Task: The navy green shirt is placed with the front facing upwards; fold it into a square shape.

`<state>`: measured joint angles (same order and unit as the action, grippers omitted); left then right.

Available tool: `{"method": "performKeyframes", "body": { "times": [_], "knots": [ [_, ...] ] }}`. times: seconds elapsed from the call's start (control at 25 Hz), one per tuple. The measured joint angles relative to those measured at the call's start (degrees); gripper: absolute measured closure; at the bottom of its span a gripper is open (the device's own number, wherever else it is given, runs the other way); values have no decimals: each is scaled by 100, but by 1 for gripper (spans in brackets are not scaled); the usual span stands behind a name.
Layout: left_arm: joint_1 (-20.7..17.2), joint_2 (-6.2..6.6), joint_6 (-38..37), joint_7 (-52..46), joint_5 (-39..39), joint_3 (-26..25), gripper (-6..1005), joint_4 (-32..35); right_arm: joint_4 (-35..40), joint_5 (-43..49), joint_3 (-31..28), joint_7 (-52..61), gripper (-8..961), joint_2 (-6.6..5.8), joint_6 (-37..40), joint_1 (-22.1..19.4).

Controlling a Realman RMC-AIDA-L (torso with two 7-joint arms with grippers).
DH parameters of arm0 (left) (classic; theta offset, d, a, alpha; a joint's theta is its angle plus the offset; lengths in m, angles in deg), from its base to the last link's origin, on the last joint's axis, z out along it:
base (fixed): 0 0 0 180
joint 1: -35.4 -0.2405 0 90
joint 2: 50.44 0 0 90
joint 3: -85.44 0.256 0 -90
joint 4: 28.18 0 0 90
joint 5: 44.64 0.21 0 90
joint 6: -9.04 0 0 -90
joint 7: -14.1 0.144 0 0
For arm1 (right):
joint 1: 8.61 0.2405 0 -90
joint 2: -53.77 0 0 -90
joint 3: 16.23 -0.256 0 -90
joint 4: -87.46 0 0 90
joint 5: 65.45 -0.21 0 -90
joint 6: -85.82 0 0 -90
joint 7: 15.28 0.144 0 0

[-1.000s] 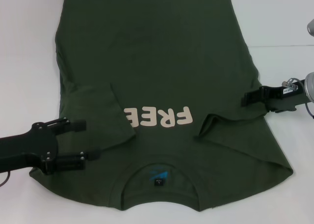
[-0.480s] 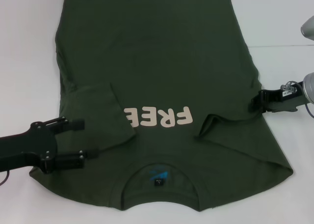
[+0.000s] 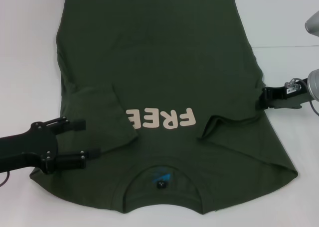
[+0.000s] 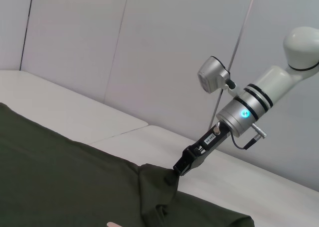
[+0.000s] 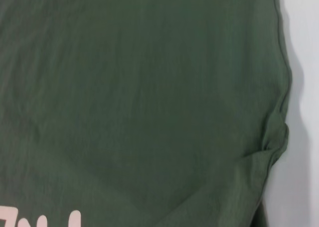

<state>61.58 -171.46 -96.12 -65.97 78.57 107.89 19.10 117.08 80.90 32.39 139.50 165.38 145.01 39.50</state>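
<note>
The navy green shirt (image 3: 159,62) lies face up on the white table (image 3: 25,48), its collar and blue neck label (image 3: 160,178) nearest me. Both sleeves are folded inward, and the left one covers the end of the cream lettering (image 3: 159,118). My left gripper (image 3: 88,138) is open over the shirt's left shoulder, with nothing between its fingers. My right gripper (image 3: 259,102) sits at the shirt's right side edge. In the left wrist view the right gripper (image 4: 178,168) meets a raised pucker of the cloth (image 4: 60,177). The right wrist view shows shirt fabric (image 5: 139,97) and its puckered edge, part of the lettering and white table.
Bare white table runs along both sides of the shirt. A seam in the tabletop (image 3: 284,47) crosses at the right. The right arm's silver wrist and cable (image 4: 249,110) stand above the table, with pale wall panels behind.
My right gripper has stayed at the shirt's side edge and is closing. The left gripper has shifted only slightly. The shirt has not moved.
</note>
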Motion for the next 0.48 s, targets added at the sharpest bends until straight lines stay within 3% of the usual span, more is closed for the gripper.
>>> {"method": "performKeyframes", "body": {
  "times": [0.36,0.48],
  "knots": [
    [0,0,47,0,0,12,83,0,-43,-903,-37,-207,913,35,-278,-17],
    [0,-10,49,0,0,9,83,0,-77,-1051,-14,-233,914,97,-394,5]
  ]
}}
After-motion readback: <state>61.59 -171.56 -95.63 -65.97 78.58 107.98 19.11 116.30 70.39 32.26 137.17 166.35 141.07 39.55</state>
